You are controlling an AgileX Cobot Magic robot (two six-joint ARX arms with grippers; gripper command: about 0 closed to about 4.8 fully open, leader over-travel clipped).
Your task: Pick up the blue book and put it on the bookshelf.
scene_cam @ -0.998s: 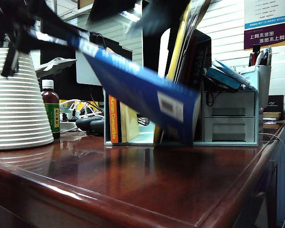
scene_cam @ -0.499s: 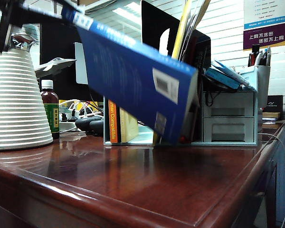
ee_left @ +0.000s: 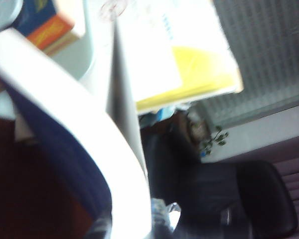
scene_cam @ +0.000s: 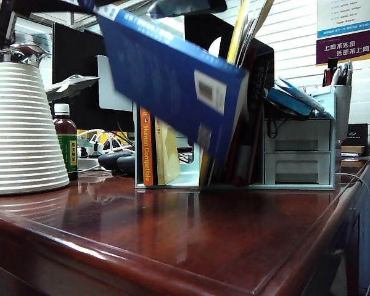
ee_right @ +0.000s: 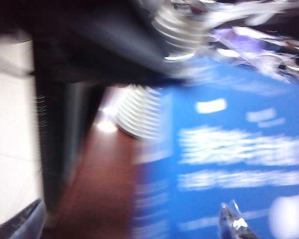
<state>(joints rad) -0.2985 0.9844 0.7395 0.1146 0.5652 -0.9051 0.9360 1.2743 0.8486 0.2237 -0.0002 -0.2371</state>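
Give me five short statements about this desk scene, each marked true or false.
1. The thin bright-blue paperback book hangs tilted in the air in front of the pale mint-teal plastic book rack. True.
2. The blue book lies flat on the dark red wooden desk. False: it is off the desk.
3. An orange-spined book stands upright in the rack. True.
4. The white ribbed cone-shaped vessel stands right of the rack. False: it stands on the left.
5. A brown bottle with a white cap stands beside the ribbed vessel. True.

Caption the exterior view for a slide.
Blue book held tilted in mid-air above the desk, its lower corner nearing the mint bookshelf.
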